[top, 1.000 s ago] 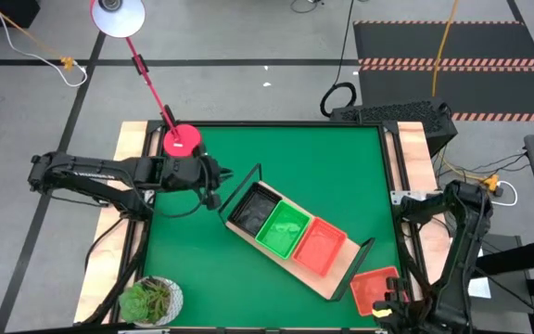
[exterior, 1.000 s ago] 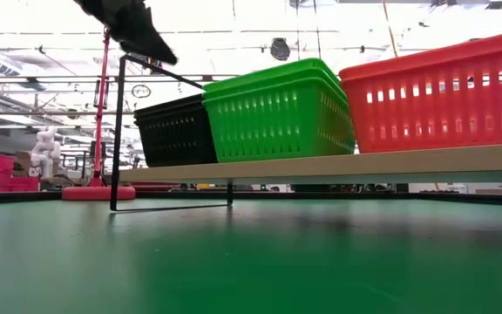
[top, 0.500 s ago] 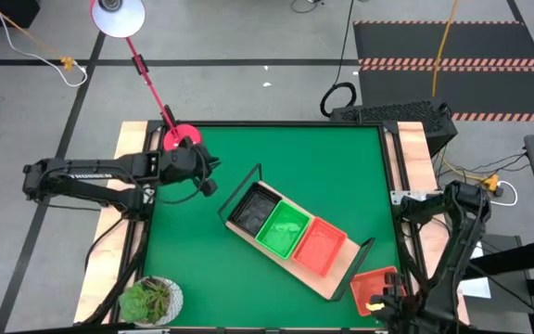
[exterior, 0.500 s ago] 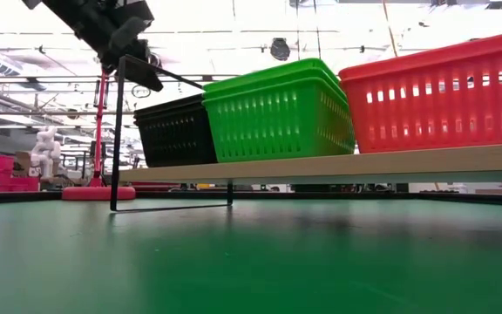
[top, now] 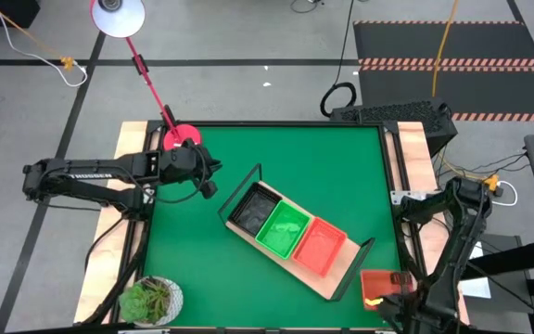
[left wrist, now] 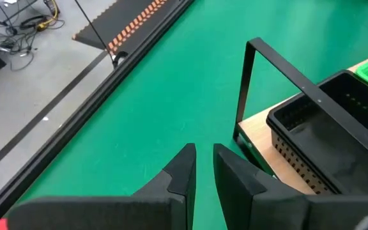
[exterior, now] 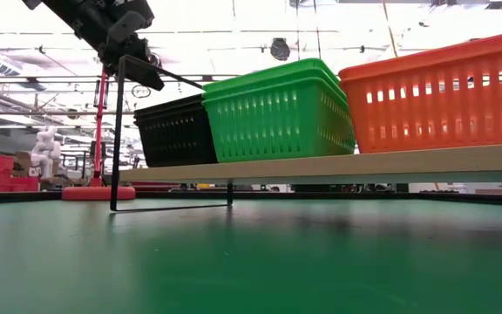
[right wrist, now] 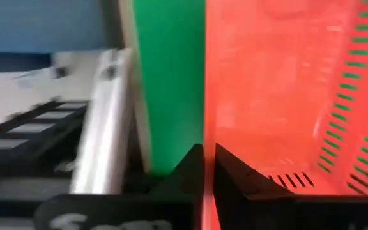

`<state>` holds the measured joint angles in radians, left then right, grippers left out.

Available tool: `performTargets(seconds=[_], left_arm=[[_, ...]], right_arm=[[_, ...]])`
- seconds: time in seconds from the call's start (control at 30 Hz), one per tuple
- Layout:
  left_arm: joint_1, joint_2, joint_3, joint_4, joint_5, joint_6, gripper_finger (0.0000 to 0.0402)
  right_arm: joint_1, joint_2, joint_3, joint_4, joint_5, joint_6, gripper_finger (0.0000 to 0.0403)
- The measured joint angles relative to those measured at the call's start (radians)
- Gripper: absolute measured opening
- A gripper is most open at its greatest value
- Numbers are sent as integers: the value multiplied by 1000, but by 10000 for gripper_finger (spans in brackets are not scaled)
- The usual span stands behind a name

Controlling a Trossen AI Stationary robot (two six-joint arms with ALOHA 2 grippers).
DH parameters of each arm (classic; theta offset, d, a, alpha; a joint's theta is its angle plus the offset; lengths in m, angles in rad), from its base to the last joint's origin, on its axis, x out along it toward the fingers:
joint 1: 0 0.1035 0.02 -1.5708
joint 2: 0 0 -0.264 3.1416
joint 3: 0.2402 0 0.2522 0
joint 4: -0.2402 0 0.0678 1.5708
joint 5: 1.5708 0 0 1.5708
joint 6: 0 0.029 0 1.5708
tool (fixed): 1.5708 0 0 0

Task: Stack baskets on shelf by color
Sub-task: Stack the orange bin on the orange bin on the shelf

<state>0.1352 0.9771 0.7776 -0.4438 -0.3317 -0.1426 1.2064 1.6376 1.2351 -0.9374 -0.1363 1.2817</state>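
Left end effector (top: pixel 213 179): we see it hanging above the green table (top: pixel 211 269), near the shelf's black end. Its fingers (left wrist: pixel 183 167) are close together with a thin gap, and they hold nothing.
Shelf (top: pixel 339 274): we see a long wood board lying slanted on the table, its long side running from the upper left down to the lower right in the high view. It has thin black wire frames at both ends.
Baskets on the shelf: we see a black stack (top: pixel 252 209), then a green stack (top: pixel 284 227), then a red stack (top: pixel 321 244), side by side in a row along the board.
Loose red basket (top: pixel 378 284): we see it at the table's right front corner, just past the shelf's red end.
Right end effector (right wrist: pixel 204 167): we see its fingers (right wrist: pixel 232 171) pinched on the wall of the loose red basket.
Table: we see a green mat with wood edges, a red lamp base (top: pixel 182 139) at the back left and a small plant (top: pixel 151 301) at the front left.
Room: we see a grey floor with cables and a striped mat (top: pixel 452 51).
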Motion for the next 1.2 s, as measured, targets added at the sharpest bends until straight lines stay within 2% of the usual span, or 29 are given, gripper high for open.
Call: performTargets(seconds=[0.1, 0.27, 0.7, 1.07, 1.2], left_arm=[[-1, 0, 0, 0, 1, -6, 58], [-3, 2, 0, -1, 21, -24, 58], [-31, 7, -87, 2, 25, -84, 58], [-34, 6, -187, 163, 165, -188, 58], [-48, 6, -228, 227, 198, -210, 58]], right_arm=[[0, -32, 36, 12, -28, 15, 16], [0, -61, 140, -8, -17, -8, 7], [-3, -57, 413, -301, 10, 43, 4], [-28, -53, 616, -600, 29, 10, 3], [-52, -61, 719, -634, 61, -121, 3]])
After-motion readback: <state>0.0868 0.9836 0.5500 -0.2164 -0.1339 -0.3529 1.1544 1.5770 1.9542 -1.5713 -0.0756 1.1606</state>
